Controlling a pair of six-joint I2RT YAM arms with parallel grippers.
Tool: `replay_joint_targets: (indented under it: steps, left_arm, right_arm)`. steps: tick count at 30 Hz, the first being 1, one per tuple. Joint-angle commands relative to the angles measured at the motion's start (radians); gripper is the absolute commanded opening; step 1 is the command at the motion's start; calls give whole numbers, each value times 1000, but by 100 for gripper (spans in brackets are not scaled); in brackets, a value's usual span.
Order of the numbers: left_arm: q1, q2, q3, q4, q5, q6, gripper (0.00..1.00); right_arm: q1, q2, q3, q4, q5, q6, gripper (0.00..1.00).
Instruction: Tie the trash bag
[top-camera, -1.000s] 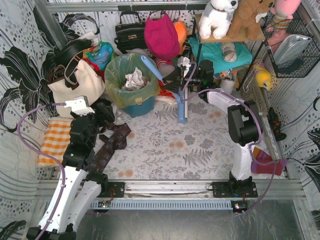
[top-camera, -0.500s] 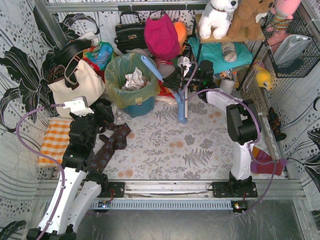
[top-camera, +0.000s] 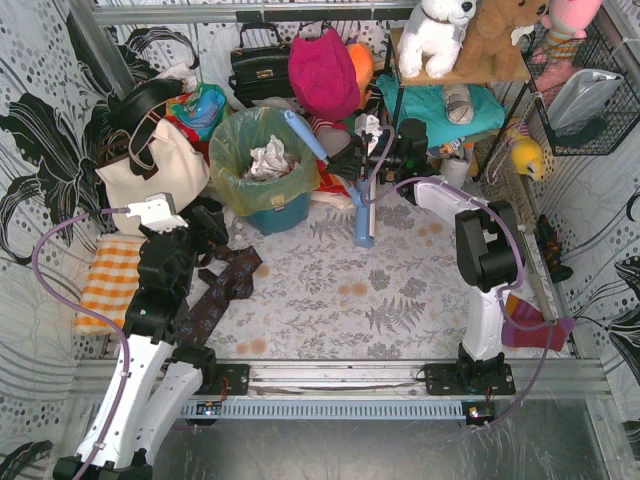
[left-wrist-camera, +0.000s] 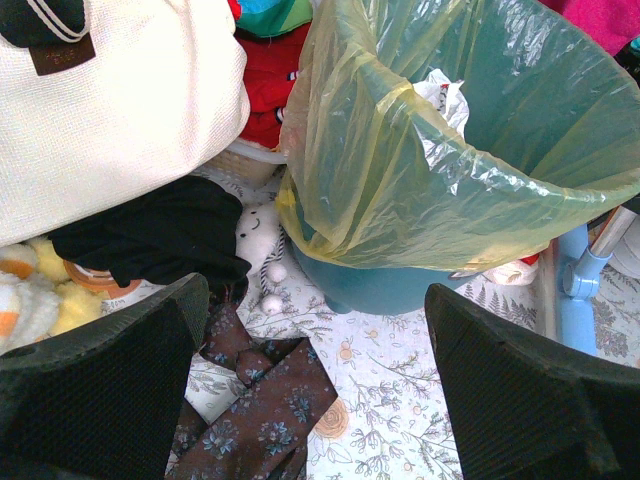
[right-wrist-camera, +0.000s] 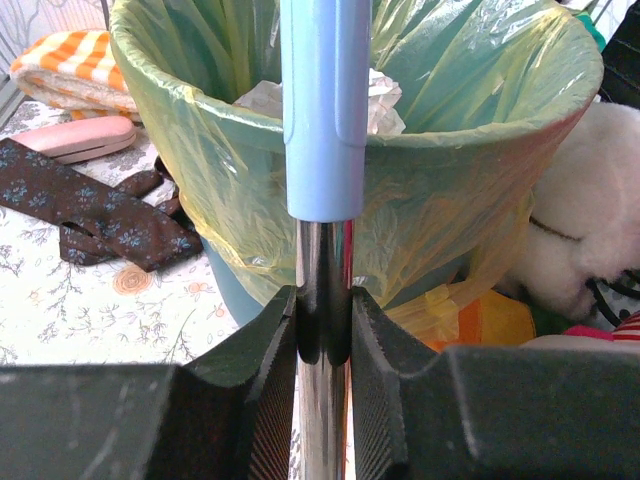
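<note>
The thin yellow-green plastic trash bag (left-wrist-camera: 400, 180) looks light, limp and slippery. Its overhanging rim, just ahead of the spread left gripper (left-wrist-camera: 315, 296), seems best to pinch. The right gripper (right-wrist-camera: 325, 310) pinches a blue-sleeved chrome pole (right-wrist-camera: 322, 255).

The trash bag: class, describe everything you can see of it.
The trash bag is thin, translucent yellow-green plastic, crinkled, lining the round teal bin. Its mouth is open and untied, the top folded outward over the rim and hanging down. Crumpled white paper lies inside. A blue-handled pole crosses its right rim.

Bright, even light, faint shadows, sharp focus, glint on chrome pole (right-wrist-camera: 322, 300).
</note>
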Motion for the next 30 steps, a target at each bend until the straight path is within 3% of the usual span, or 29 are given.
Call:
replay_joint_targets:
  steps: [1, 11, 18, 30]
  left_arm:
    - [-4, -6, -10, 49, -11, 15, 98]
    - [-4, -9, -8, 47, -20, 17, 98]
    - [-3, -11, -13, 59, -12, 21, 98]
    - [-3, -7, -13, 61, -12, 21, 98]
  right_arm:
    - [5, -105, -24, -33, 2, -68, 3]
    - [4, -323, -180, -117, 285, -104, 0]
    - [5, -509, -294, -184, 618, -107, 0]
    - [-10, -596, -252, -442, 1161, -93, 0]
